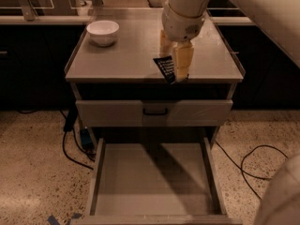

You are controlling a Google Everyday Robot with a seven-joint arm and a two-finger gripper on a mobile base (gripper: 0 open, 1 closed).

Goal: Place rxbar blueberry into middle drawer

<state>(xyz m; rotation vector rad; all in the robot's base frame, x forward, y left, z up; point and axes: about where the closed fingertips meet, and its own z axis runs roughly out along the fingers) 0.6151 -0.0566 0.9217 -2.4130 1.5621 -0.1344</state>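
Since the middle drawer (pixel 150 186) lies open below the gripper (pixel 174 68) and nearer than it, the step in hand is judged to be the carry of the rxbar blueberry (pixel 165 69) out over the cabinet's edge and down into that drawer. The move is best made forward first. That way the closed drawer front (pixel 117 112) with its dark loop handle (pixel 155 111), directly under the gripper, is cleared before any descent. The bar should be lowered close to the drawer's bare floor, well inside the low side walls, and only then let go, so that it is not bounced out.

The bar is pinched between the tan fingers (pixel 183 60), tilted with its lower corner hanging just over the front edge of the cabinet top (pixel 122 60). It appears lifted clear of that surface. The gripper is pointed downward from the bulky white wrist (pixel 185 18) above it, and the arm is brought in from the upper right. A white bowl (pixel 103 32) is seen well beyond the gripper, near the far left corner.
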